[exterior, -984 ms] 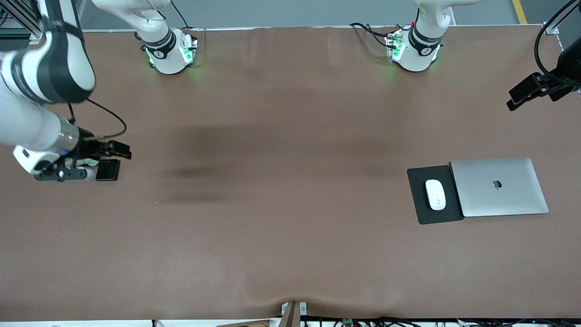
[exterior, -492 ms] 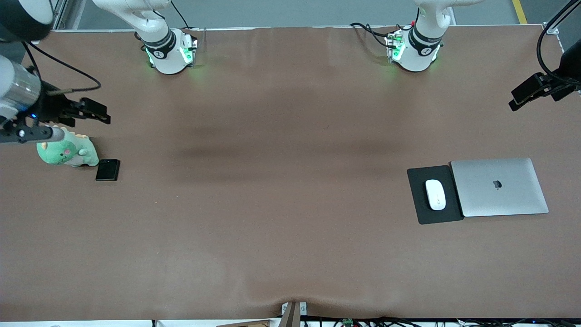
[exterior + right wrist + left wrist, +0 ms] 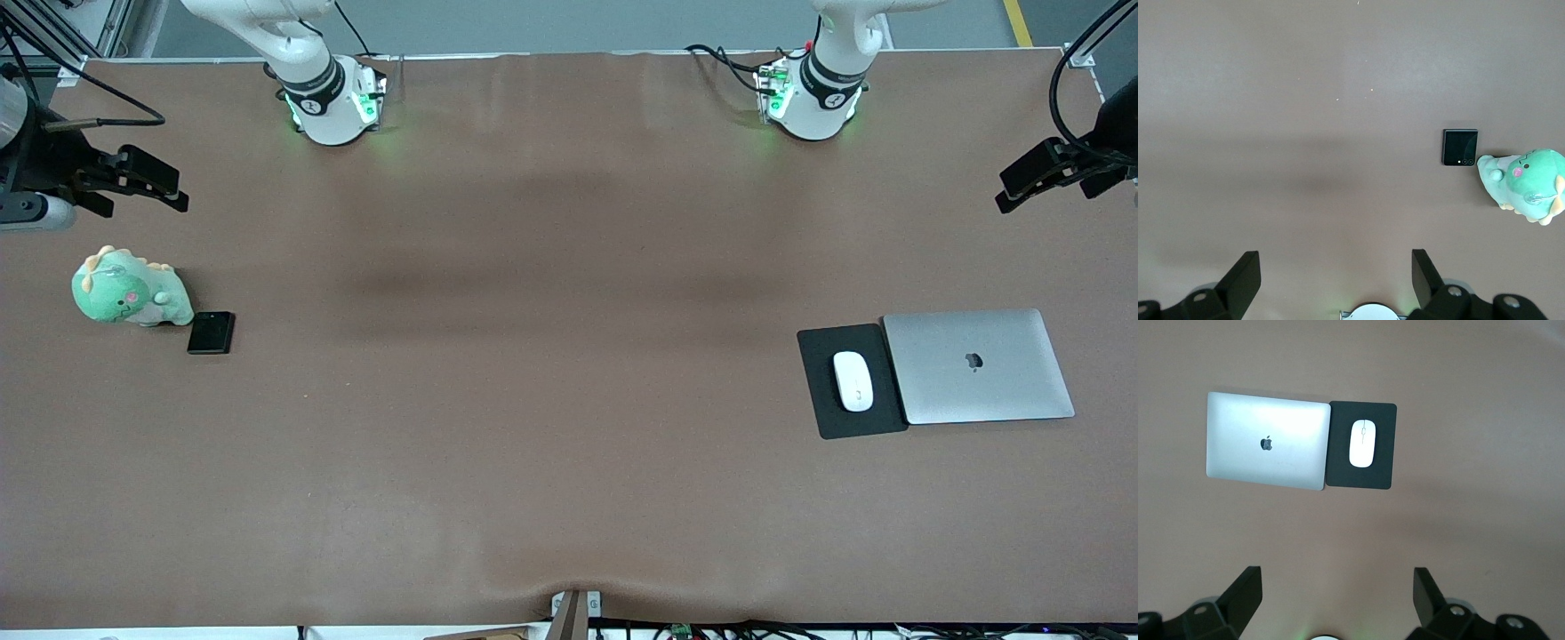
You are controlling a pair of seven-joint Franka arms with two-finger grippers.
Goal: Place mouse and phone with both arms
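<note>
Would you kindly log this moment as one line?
left gripper: open, empty | right gripper: open, empty | mouse: on pad | phone: beside plush

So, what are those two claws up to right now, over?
Both claws open, empty, raised: left, right. Mouse on pad; phone beside plush dinosaur. Nothing blocking.

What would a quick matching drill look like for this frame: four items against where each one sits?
Items:
1. mouse
2. phone
3. laptop
4. left gripper

Places:
A. beside the green plush dinosaur
B. up over the table edge at the left arm's end, empty
C. on the black pad
D. lid closed, edge against the black pad

Pairs: 1-C, 2-A, 3-D, 4-B
</note>
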